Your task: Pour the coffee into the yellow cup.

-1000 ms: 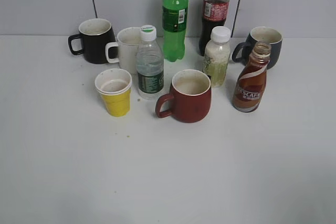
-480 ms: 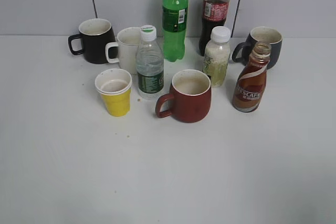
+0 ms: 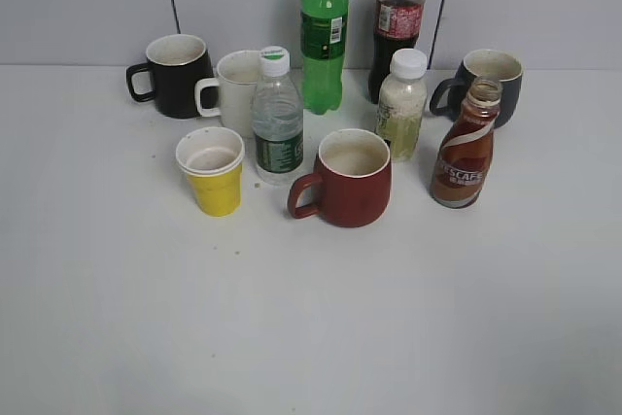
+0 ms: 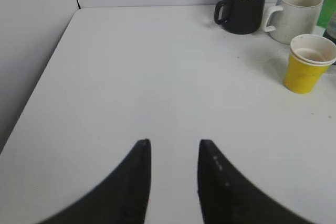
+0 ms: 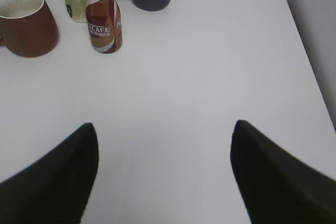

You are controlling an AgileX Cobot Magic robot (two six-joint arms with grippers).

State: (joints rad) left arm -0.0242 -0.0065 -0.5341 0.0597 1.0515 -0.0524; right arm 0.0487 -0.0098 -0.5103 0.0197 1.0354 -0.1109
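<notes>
Coffee bottle (image 3: 464, 155) uncapped, brown liquid to neck, right of frame; yellow cup (image 3: 213, 171) empty, stained, left. Left claw (image 4: 172, 153) narrowly parted, right claw (image 5: 165, 142) spread wide, both empty.

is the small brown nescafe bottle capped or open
Open: the small curvy brown glass coffee bottle stands upright on the white table with a bare, capless neck, clear in the exterior view.

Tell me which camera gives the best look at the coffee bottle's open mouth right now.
The exterior view: the coffee bottle stands whole and unblocked, its uncapped mouth visible at a slant. The right wrist view shows it near the frame's top edge, the mouth almost cut off. The left wrist view does not show it.
</notes>
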